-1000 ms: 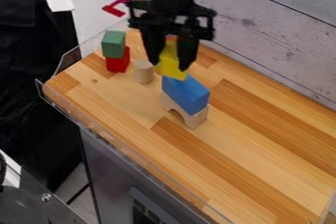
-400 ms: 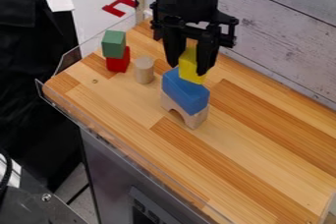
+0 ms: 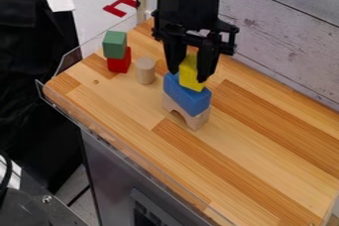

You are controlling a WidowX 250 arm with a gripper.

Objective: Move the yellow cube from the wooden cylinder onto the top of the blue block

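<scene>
While the long wooden surface (image 3: pixel 258 136) bears a stack towards its upper-left end, the black two-finger gripper (image 3: pixel 188 75) hangs over a blue oblong block (image 3: pixel 187 96) on a pale wooden arch (image 3: pixel 193 119). Its fingers, parted block-wide, clasp a yellow oblong block (image 3: pixel 191 75) there. Off-centre release or sideways nudging could topple everything. The yellow block looks plain, roughly upright.

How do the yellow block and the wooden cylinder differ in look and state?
The yellow block is painted and flat-sided; the cylinder is bare wood and round.
The yellow block is between the fingers of the gripper, at the top of the blue block; the cylinder stands untouched on the wooden surface.
Both are upright.
</scene>
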